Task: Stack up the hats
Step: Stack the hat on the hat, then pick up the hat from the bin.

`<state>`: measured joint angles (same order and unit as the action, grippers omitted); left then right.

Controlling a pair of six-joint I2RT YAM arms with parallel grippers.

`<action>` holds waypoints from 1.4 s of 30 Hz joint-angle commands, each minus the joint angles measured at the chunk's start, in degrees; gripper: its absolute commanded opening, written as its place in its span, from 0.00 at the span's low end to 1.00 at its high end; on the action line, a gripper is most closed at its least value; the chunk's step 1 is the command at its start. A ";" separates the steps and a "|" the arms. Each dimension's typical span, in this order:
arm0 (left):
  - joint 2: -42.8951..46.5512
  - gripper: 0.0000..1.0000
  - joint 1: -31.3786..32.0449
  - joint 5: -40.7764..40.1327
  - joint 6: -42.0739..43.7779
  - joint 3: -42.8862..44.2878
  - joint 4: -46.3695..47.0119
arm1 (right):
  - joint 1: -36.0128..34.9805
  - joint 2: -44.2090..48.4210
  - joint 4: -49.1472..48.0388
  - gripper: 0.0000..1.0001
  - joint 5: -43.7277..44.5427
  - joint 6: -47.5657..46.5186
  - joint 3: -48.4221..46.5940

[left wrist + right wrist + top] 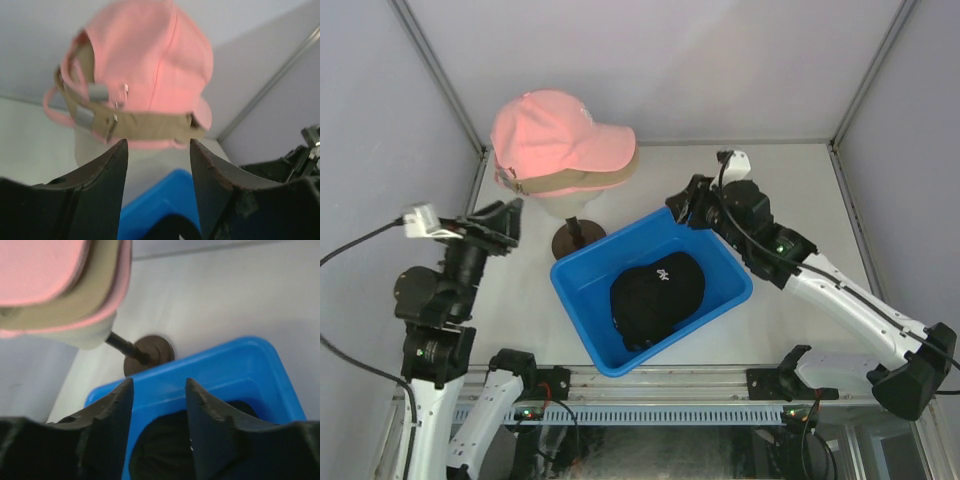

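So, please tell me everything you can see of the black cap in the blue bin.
The black cap looks like soft fabric, with a rounded crown and a small white logo on top. It lies inside the blue bin, near the middle, resting on the bin's floor. Its brim is not clearly visible; dark folds show at its near edge.

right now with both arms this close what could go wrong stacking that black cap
1. The mannequin head stands on a thin stem and small base; the open left pincer sits close beside it, so a nudge could tip it.
2. The pink cap lies over the tan cap; snagging a strap might pull both off.
3. The open right pincer hangs by the far rim of the blue bin; reaching for the black cap could shove the bin.
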<state>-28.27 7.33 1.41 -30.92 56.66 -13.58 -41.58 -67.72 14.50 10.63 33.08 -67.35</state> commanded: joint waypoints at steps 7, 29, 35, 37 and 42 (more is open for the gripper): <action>-0.36 0.50 30.46 -17.45 7.26 -17.58 -0.81 | -6.85 6.30 -1.44 0.00 10.39 -1.18 12.28; -19.11 0.56 50.74 -26.28 2.85 -23.46 9.41 | -11.44 11.79 -0.71 0.10 9.91 0.18 23.25; -21.81 0.58 52.18 -26.37 2.06 -22.64 8.51 | -10.96 12.55 -0.41 0.18 9.21 0.00 23.89; -22.88 0.59 52.25 -25.81 1.77 -22.36 8.03 | -10.88 12.86 -0.50 0.38 8.80 -0.10 23.93; -24.79 0.60 52.73 -26.02 1.07 -21.35 6.09 | -10.52 13.46 -0.31 0.48 8.29 -0.46 23.93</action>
<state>-52.18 59.35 -24.47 -28.36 33.19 -7.44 -52.51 -55.88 15.22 19.11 33.32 -43.20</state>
